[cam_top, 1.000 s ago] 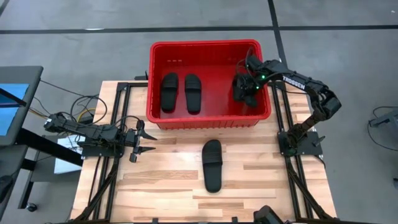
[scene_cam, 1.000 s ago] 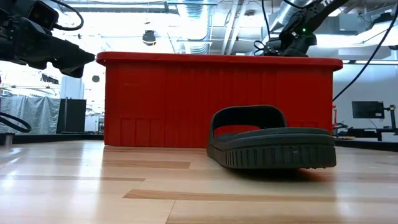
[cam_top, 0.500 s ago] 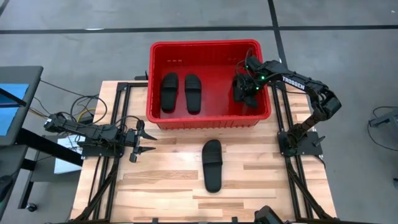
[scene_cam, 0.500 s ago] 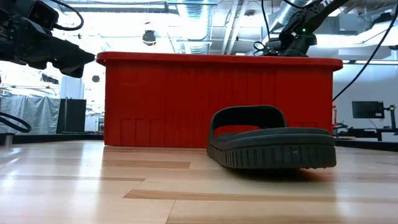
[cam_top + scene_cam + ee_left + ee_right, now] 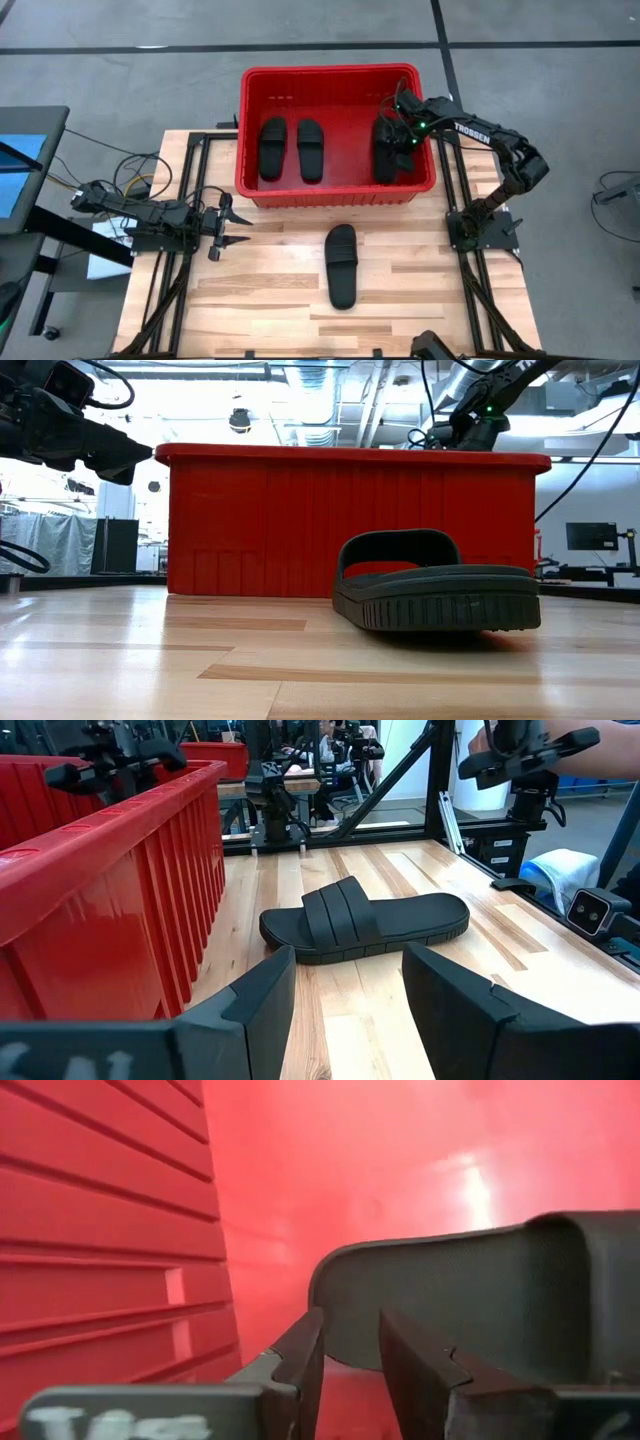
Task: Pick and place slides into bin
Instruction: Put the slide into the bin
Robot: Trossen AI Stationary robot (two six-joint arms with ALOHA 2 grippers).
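The bin is bright red with ribbed walls; the slides are plain black; the bench is pale striped wood.

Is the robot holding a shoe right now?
No. The right gripper is open above a black slip-on sandal lying in the red plastic crate. The left gripper is open and empty.

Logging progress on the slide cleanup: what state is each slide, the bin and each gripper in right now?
Two slides: lying flat in the bin's left half.
Third slide: in the bin by its right wall, released.
Fourth slide: flat on the table, untouched.
Bin: upright, holding three slides.
Right gripper: open, over the third slide.
Left gripper: open, empty, waiting at the table's left.
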